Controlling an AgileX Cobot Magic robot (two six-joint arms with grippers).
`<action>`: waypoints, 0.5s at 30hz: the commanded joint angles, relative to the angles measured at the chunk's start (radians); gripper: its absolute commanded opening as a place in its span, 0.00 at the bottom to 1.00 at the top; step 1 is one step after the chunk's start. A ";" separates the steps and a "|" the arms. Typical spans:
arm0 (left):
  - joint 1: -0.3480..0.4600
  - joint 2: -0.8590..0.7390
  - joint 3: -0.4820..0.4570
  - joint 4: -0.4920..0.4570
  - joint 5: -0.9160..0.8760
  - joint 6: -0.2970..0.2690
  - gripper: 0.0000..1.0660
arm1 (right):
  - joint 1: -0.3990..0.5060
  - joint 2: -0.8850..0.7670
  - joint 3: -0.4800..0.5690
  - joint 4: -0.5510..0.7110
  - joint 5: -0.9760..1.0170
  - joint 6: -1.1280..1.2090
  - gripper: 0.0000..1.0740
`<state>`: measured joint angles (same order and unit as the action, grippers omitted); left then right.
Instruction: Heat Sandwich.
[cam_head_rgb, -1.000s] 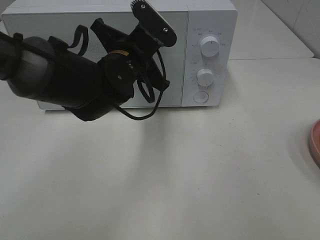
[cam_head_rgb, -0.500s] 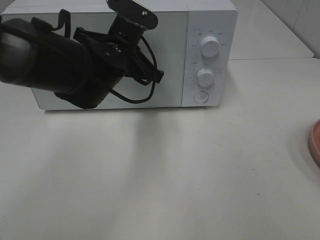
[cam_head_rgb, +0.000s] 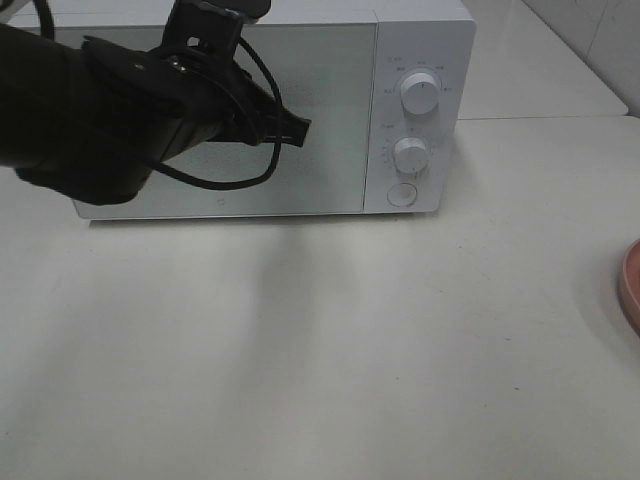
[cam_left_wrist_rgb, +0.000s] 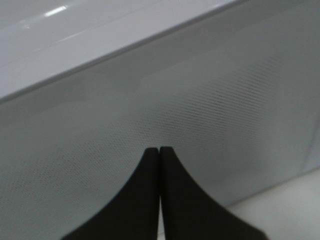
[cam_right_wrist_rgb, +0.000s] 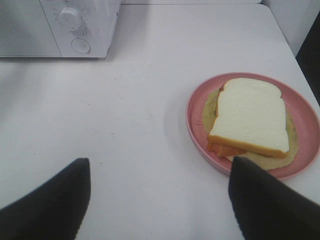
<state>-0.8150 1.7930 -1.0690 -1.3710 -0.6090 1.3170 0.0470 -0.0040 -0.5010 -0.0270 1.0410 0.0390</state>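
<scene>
White microwave (cam_head_rgb: 420, 110) with a grey, finely dotted door (cam_left_wrist_rgb: 200, 125); white-bread sandwich (cam_right_wrist_rgb: 251, 120) with orange filling on a pink plate (cam_right_wrist_rgb: 196, 131); black grippers (cam_left_wrist_rgb: 159, 150).

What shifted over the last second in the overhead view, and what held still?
The left arm swung toward the left and up across the microwave door; its end effector is closed and empty. The microwave door is shut as before, its dials unmoved, and the pink plate remains at the table's right edge.

White-bread sandwich (cam_right_wrist_rgb: 248, 119) flat on plate (cam_right_wrist_rgb: 196, 131)
</scene>
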 joint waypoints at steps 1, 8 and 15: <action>-0.005 -0.064 0.033 -0.044 0.112 -0.012 0.00 | 0.003 -0.026 -0.001 -0.004 -0.004 0.009 0.69; -0.004 -0.159 0.062 -0.061 0.371 -0.010 0.00 | 0.003 -0.026 -0.001 -0.004 -0.004 0.008 0.69; -0.001 -0.201 0.062 -0.044 0.585 0.023 0.00 | 0.003 -0.026 -0.001 -0.004 -0.004 0.008 0.69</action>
<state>-0.8150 1.6080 -1.0110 -1.4240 -0.0900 1.3290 0.0470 -0.0040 -0.5010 -0.0270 1.0410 0.0390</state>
